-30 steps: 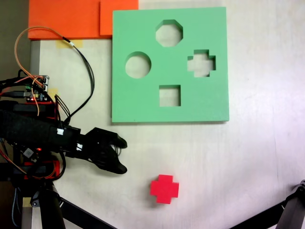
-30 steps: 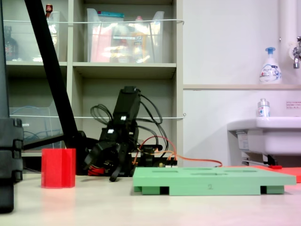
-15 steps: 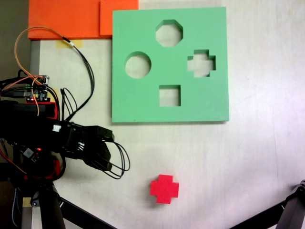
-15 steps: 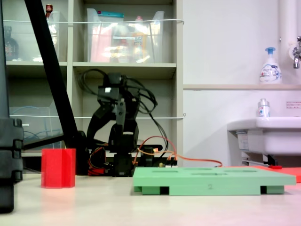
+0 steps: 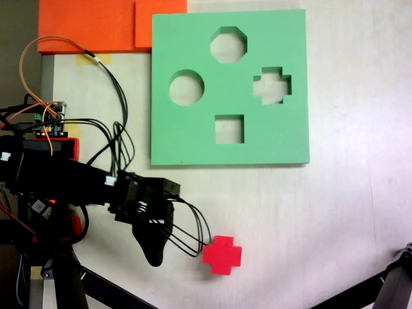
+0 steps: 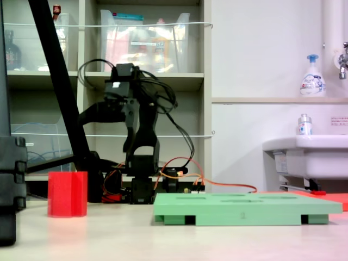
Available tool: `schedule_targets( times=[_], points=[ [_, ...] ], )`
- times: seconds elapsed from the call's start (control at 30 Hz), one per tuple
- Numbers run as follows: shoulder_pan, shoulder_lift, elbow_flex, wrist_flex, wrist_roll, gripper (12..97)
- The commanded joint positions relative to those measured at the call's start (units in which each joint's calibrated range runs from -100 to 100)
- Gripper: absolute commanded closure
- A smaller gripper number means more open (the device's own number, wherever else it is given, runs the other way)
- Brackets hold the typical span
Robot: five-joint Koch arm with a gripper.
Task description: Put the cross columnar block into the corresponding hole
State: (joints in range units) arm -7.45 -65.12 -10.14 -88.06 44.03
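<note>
The cross columnar block [image 5: 222, 255] stands upright on the bare counter [image 5: 347, 212], well apart from the corresponding hole [image 5: 272, 85] in the green board [image 5: 193, 138]. The pincer [image 5: 154, 252] hangs just left of the block in this fixed view, holding nothing; its jaws are parted wide

A pale, off-white table [image 5: 347, 206] carried everything. In a fixed view, two flat orange foam sheets [image 5: 96, 26] lay at its far left corner, one overlapping the other, with a strip of yellowish tape [image 5: 94, 59] just below them. In a fixed view, a beige open shelving unit [image 6: 147, 81] stood behind, holding a clear plastic storage bin [image 6: 144, 43] with colourful contents. To the right, a white ceramic sink [image 6: 307, 157] was mounted against the white wall, and a white pump bottle with a blue top [image 6: 312, 76] rested on the ledge above it. A black tripod leg [image 6: 60, 81] slanted across the shelves.
</note>
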Motion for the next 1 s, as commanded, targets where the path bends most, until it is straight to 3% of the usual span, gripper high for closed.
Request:
schedule_targets(
  times=[0.0, 0.4, 0.97],
  points=[
    [-0.2, 7.16, 6.55, -1.06, -0.15, 13.4],
    [-2.44, 42.91, 22.9, 0.0, -0.68, 13.5],
    [-3.22, 64.28, 32.08, 2.69, -1.42, 13.5]
  ],
)
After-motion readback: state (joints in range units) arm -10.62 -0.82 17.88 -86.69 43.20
